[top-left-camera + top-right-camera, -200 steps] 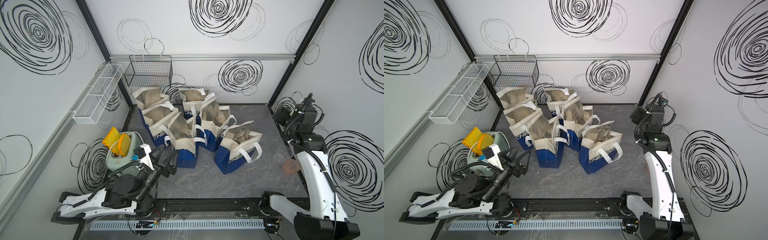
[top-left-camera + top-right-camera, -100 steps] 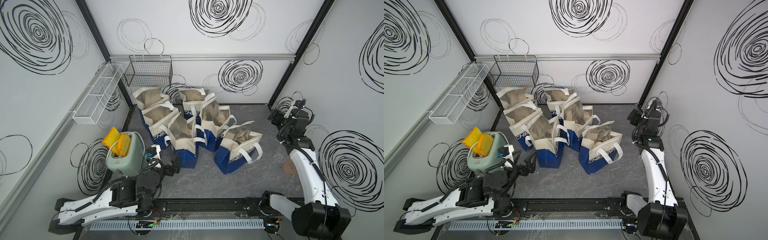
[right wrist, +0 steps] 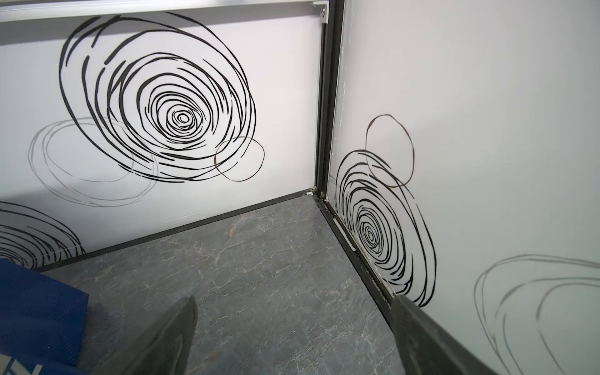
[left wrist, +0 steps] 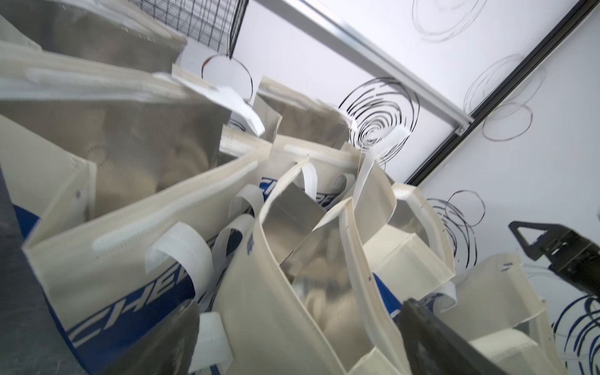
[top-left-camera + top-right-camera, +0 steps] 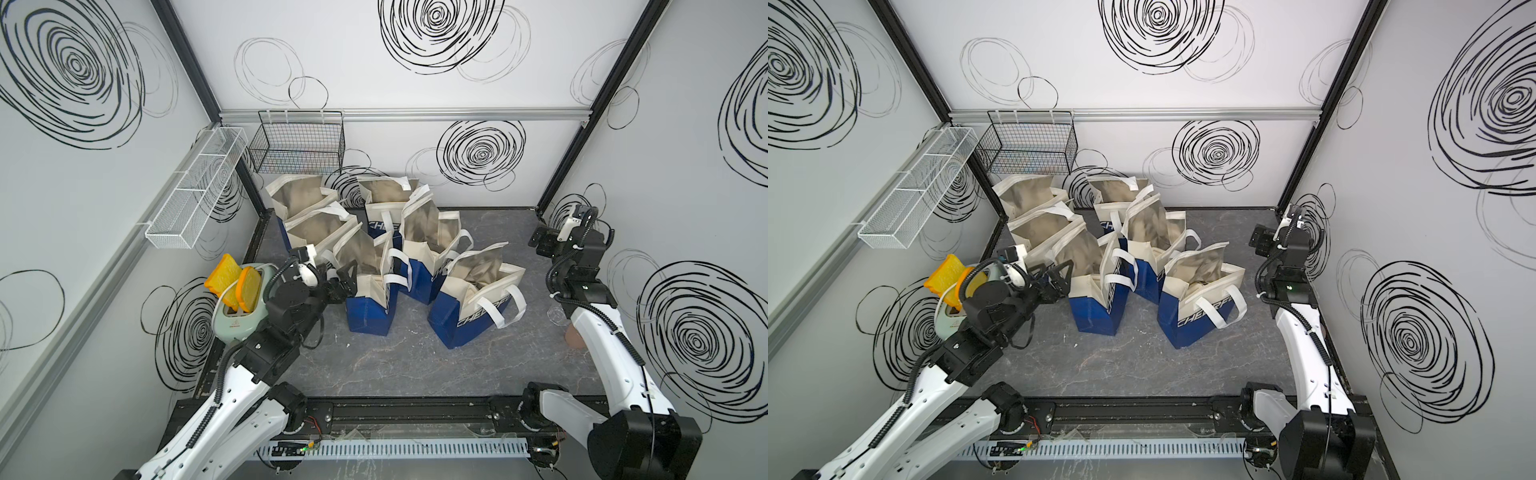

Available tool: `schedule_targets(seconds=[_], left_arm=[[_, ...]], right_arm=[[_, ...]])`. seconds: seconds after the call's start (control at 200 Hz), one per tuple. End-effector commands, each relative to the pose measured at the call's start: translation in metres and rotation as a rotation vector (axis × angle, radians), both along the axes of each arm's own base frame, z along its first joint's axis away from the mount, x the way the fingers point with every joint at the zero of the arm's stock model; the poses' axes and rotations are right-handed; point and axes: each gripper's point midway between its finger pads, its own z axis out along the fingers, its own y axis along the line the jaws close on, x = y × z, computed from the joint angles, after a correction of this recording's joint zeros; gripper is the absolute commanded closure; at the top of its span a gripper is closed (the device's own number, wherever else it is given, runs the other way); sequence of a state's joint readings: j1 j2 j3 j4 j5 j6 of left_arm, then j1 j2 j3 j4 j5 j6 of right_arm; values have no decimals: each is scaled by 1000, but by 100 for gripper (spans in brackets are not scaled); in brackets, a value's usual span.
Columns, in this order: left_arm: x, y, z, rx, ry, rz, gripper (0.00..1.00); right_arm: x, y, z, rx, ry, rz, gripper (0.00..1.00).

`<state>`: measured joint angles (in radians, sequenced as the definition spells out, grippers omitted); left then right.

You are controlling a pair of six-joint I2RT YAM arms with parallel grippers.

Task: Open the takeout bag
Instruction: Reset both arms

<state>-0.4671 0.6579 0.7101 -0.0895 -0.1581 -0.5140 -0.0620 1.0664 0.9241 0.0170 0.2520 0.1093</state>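
Note:
Several blue and cream takeout bags with silver lining stand bunched at the back middle of the grey table, mouths gaping. My left gripper (image 5: 341,279) (image 5: 1060,276) is open at the left rim of the front-left bag (image 5: 370,307) (image 5: 1096,311). In the left wrist view that bag's cream wall (image 4: 269,324) and open mouth lie between the spread fingers of the left gripper (image 4: 298,324), unclamped. The front-right bag (image 5: 473,324) (image 5: 1196,324) stands apart. My right gripper (image 5: 540,245) (image 5: 1260,243) (image 3: 298,324) hangs open over bare table near the back right corner, holding nothing.
A mint toaster (image 5: 237,324) with two toast slices (image 5: 235,282) stands at the left wall beside my left arm. A black wire basket (image 5: 297,145) and a white wire shelf (image 5: 195,191) hang on the walls. A brownish object (image 5: 575,337) sits by the right wall.
My left gripper has risen and moved back from beside the toaster to the front-left bag's rim. My right arm has dropped lower by the back right corner, its jaws spread wider.

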Motion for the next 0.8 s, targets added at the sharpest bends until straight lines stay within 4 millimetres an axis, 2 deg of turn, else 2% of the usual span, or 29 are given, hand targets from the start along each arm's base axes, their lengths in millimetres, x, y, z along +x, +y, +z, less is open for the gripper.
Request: schedule_targets(seconds=[0.0,0.06,0.1,0.195,0.33,0.41,0.555,0.64,0.795], left_arm=[[-10,-5,25,-5,-107,-78,0],[-22,-8,23,0,-112,-122,0],[-29,-3,16,5,-89,-113,0],[-46,26,3,22,-33,-3,0],[-62,68,0,61,17,185,0],[-60,81,-7,119,99,260,0],[-45,86,-27,210,284,329,2],[-38,95,-31,196,314,398,2],[-35,125,-42,126,379,540,1]], right_arm=[[4,-8,7,-62,-38,-47,4],[5,-11,1,-61,-34,-66,4],[6,-11,-2,-60,-33,-71,4],[8,-12,-8,-60,-37,-80,4],[16,-9,-11,-85,-40,-70,4],[22,-7,-12,-105,-37,-65,4],[24,-13,-15,-135,-20,-120,4],[23,-18,-16,-150,-16,-157,4],[27,-13,-19,-159,-8,-147,3]])
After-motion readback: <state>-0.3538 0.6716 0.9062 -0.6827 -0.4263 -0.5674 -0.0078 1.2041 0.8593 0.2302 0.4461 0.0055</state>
